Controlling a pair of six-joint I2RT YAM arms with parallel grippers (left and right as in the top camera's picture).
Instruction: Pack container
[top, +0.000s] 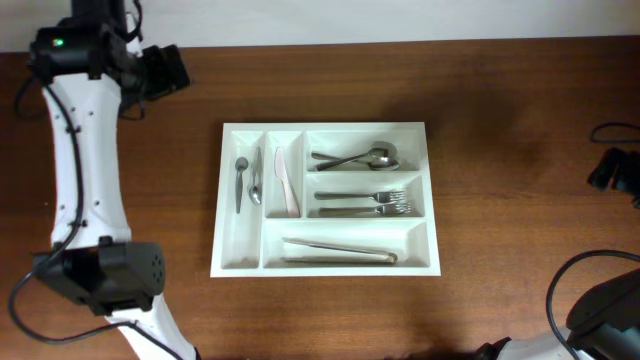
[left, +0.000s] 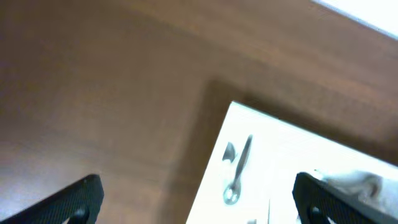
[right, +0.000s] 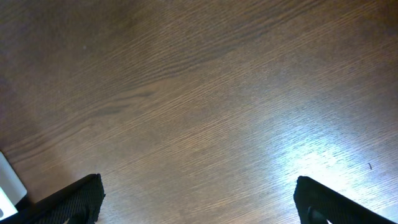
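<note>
While the left gripper (left: 198, 198) and right gripper (right: 198, 199) gape wide and empty, the stiff, probably light cutlery tray (top: 240, 248) wants a level pinch on its left rim.

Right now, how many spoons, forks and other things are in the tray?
Spoons: 4
Forks: 2
White knife: 1, as far as I can tell
Tongs: 1
Total: 8

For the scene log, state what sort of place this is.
Probably a robot test bench, not a home kitchen: a white jointed robot arm stands at a dark brown wooden table bearing a white rectangular plastic cutlery tray.
</note>
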